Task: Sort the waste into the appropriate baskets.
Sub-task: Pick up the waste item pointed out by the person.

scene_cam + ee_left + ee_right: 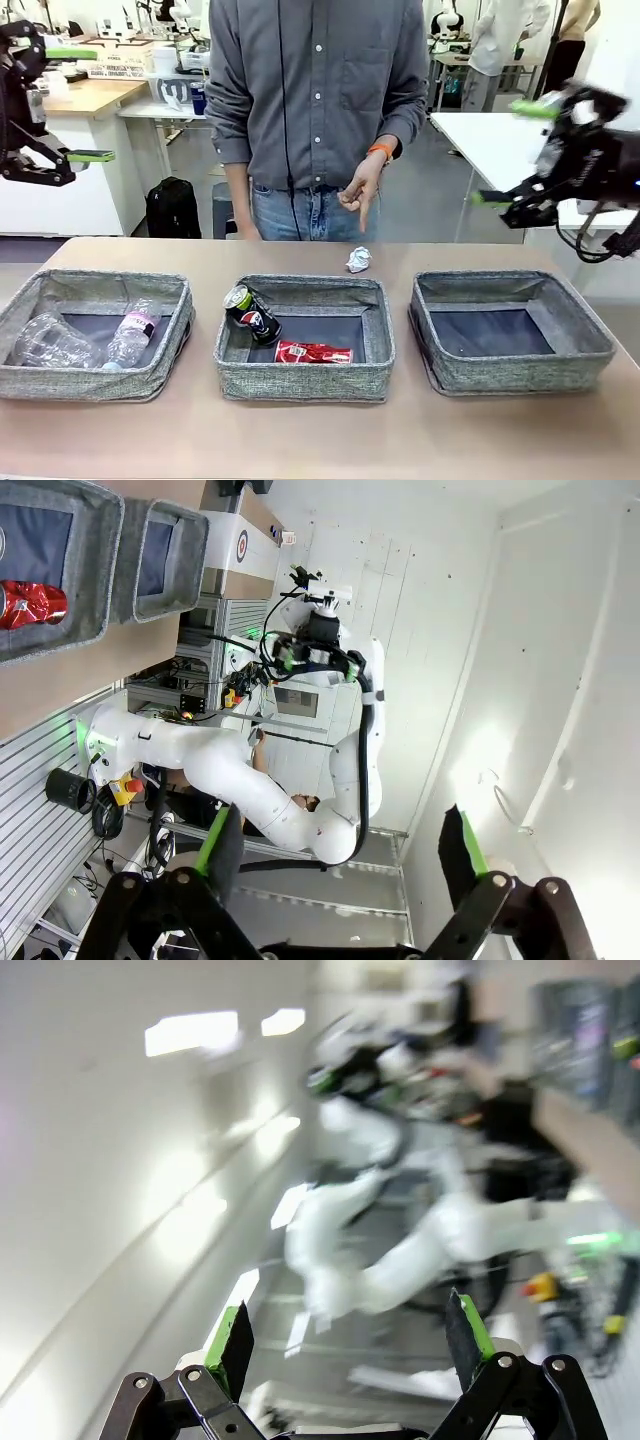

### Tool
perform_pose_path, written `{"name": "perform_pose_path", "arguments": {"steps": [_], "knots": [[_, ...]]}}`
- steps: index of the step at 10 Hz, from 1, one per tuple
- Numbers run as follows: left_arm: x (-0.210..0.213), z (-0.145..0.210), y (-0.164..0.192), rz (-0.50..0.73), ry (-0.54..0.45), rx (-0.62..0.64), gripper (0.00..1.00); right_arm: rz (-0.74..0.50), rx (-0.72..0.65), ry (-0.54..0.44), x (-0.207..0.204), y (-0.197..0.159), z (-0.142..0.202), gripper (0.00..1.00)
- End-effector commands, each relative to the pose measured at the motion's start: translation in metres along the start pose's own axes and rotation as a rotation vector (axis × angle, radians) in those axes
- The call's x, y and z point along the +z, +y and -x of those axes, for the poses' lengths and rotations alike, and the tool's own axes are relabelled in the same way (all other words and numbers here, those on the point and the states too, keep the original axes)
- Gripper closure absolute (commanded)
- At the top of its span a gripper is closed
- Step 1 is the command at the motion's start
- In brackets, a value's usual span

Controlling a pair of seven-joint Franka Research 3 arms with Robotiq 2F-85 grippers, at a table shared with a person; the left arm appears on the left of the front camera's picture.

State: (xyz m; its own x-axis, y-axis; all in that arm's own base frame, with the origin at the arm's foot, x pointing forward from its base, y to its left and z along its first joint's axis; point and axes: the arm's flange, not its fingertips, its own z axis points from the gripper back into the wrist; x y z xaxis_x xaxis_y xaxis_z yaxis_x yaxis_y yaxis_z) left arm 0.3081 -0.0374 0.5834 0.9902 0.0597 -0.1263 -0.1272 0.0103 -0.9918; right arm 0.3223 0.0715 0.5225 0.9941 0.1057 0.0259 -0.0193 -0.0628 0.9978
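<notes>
Paper ball [358,260] on table [300,440] behind middle basket [304,338], beneath person's hand [362,190].

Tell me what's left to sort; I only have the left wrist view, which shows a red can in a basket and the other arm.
Observer: One crumpled paper ball lies on the table, behind the middle basket, below the person's hand.
Operator: What else is in that basket with the red can?
Observer: A dark can with a green top, leaning in its left corner beside the red can.
Operator: And the other baskets?
Observer: The left basket holds clear plastic bottles; the right basket has nothing in it.
Operator: Is the right gripper carrying anything?
Observer: No, the right gripper is open, raised off the table.
</notes>
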Motion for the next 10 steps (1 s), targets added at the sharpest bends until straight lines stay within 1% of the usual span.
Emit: {"name": "perform_pose_path", "arguments": {"steps": [1, 2, 3, 4, 5, 6, 7, 8, 9, 10], "knots": [[0.003, 0.002, -0.002, -0.003, 0.011, 0.002, 0.0, 0.97, 0.169, -0.211, -0.068, 0.02, -0.016, 0.0], [0.003, 0.002, -0.002, -0.003, 0.011, 0.002, 0.0, 1.506, 0.284, -0.139, -0.109, 0.014, -0.029, 0.0], [0.003, 0.002, -0.002, -0.003, 0.011, 0.002, 0.0, 1.777, 0.361, -0.084, -0.134, 0.003, -0.038, 0.0], [0.003, 0.002, -0.002, -0.003, 0.011, 0.002, 0.0, 1.905, 0.403, -0.06, -0.146, -0.003, -0.042, 0.0], [0.003, 0.002, -0.002, -0.003, 0.011, 0.002, 0.0, 1.983, 0.435, -0.076, -0.148, -0.002, -0.042, 0.0], [0.003, 0.002, -0.002, -0.003, 0.011, 0.002, 0.0, 1.918, 0.446, -0.169, -0.14, 0.008, -0.036, 0.0], [0.003, 0.002, -0.002, -0.003, 0.011, 0.002, 0.0, 1.702, 0.425, -0.24, -0.13, 0.02, -0.027, 0.0], [0.003, 0.002, -0.002, -0.003, 0.011, 0.002, 0.0, 0.963, 0.311, 0.143, -0.16, -0.004, -0.032, 0.0], [0.003, 0.002, -0.002, -0.003, 0.011, 0.002, 0.0, 0.963, 0.311, 0.143, -0.16, -0.004, -0.032, 0.0], [0.003, 0.002, -0.002, -0.003, 0.011, 0.002, 0.0, 1.122, 0.384, 0.11, -0.143, 0.01, -0.033, 0.0]]}}
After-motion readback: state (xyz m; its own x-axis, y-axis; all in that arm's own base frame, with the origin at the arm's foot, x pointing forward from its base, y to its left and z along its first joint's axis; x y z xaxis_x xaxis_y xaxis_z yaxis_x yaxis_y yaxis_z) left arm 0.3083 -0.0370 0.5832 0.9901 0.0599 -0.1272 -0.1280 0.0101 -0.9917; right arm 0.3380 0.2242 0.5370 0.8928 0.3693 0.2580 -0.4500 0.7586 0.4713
